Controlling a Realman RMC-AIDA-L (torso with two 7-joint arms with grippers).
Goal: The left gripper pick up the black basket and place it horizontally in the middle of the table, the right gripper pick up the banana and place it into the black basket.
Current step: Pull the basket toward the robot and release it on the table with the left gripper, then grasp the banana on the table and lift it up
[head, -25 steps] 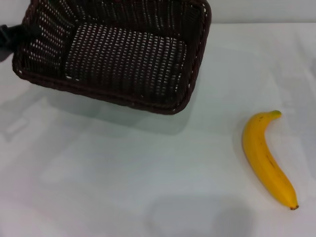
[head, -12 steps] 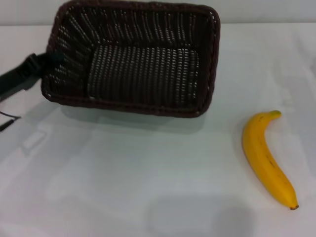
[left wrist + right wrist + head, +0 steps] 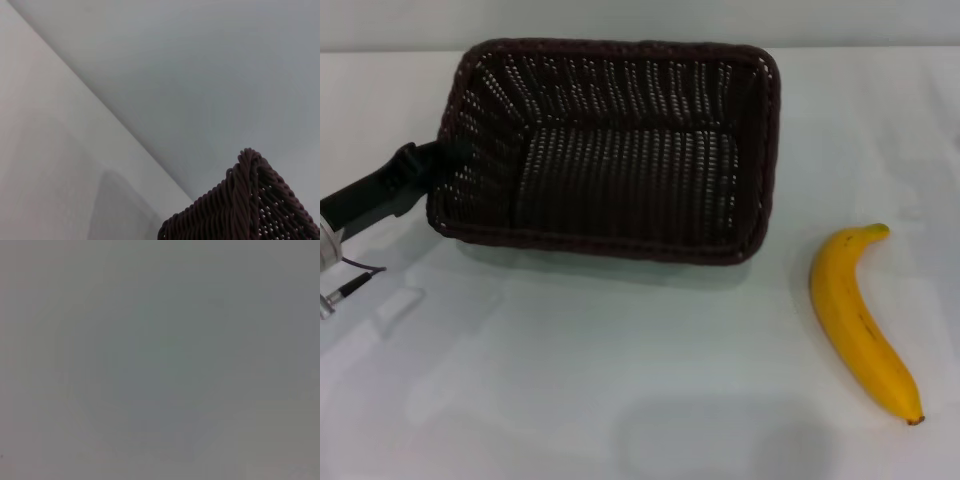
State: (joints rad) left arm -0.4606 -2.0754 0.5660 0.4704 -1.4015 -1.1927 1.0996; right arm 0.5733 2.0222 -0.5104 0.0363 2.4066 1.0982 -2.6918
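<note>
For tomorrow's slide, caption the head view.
Left gripper holds dark woven wicker basket on white table; yellow banana lies beside it.

No text, label, brand, number or sign can be read in any view — not on the basket [image 3: 620, 150], the banana [image 3: 858, 320] or the table [image 3: 570, 380].

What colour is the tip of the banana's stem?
Greenish; the banana itself is yellow. The head view shows it best.
</note>
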